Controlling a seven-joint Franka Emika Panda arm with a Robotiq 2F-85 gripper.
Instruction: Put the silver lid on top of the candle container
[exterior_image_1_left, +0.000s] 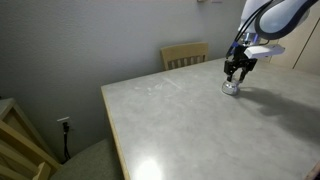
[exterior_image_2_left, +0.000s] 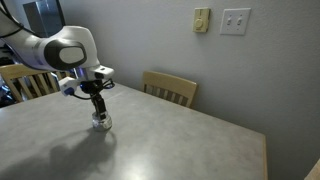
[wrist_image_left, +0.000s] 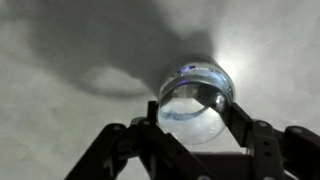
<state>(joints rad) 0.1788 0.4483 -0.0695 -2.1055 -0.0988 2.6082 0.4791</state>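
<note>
The silver lid (wrist_image_left: 192, 108) is a round shiny disc lying between my two fingertips in the wrist view. My gripper (wrist_image_left: 196, 96) is shut on the lid's sides. In both exterior views the gripper (exterior_image_1_left: 236, 74) (exterior_image_2_left: 98, 106) points straight down at a small silvery round piece (exterior_image_1_left: 230, 88) (exterior_image_2_left: 100, 121) resting on the table. That piece is the lid with the candle container under it. I cannot tell the two apart. No wax shows.
The pale stone-look table (exterior_image_1_left: 190, 135) (exterior_image_2_left: 190, 145) has its edge to the left (exterior_image_1_left: 108, 110). A wooden chair (exterior_image_1_left: 185, 54) (exterior_image_2_left: 170, 88) stands at the far side against the wall. Another wooden chair (exterior_image_2_left: 25, 80) is behind the arm.
</note>
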